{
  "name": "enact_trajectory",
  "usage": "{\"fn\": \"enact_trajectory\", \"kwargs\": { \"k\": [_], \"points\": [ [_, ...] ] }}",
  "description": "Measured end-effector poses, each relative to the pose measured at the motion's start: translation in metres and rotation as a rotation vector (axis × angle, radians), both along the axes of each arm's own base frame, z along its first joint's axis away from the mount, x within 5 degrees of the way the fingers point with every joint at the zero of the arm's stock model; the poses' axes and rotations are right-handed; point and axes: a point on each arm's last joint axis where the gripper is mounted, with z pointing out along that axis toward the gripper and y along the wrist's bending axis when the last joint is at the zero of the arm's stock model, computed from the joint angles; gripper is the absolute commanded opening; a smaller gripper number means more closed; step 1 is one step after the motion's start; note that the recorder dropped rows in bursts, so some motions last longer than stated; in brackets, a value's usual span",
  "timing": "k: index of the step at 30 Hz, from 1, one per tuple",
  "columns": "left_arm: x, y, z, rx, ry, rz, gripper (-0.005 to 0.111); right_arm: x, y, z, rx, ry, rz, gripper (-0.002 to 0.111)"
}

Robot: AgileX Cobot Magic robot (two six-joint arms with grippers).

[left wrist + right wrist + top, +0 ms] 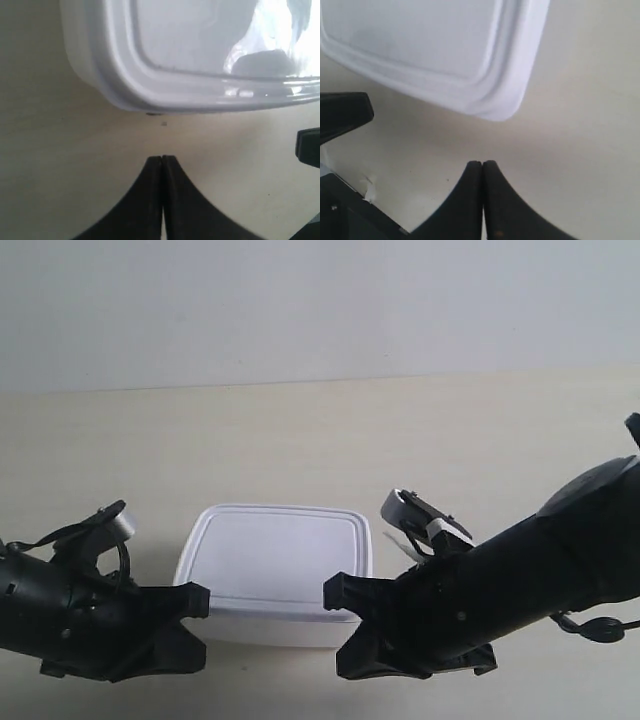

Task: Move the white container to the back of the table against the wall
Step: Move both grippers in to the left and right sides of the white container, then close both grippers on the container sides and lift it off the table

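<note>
Flanking the near side of the box (pixel 275 558), both claws sit low over the desk (pixel 300 440); the left claw (pixel 162 159) is clenched on nothing, the box's near corner just ahead of its tip and apart from it; the right claw (pixel 483 163) is likewise clenched and empty, the other near corner just ahead of it with a strip of bare desk between. Pinched tips make a blunt pusher, which probably suits a lidded box too wide to pinch; set behind the two corners, they should drive it straight rather than spin it. The wall (pixel 300 310) lies well beyond the box's far side, so the shove seems not yet begun.
</note>
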Motion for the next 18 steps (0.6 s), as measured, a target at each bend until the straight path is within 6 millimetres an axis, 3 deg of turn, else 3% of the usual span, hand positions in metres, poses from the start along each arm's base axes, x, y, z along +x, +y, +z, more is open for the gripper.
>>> {"fn": "enact_trajectory", "kwargs": {
  "k": [18],
  "points": [
    [0.033, -0.009, -0.008, -0.019, -0.014, 0.043, 0.000, 0.015, -0.004, -0.008, -0.040, -0.044, -0.175, 0.000]
  ]
}}
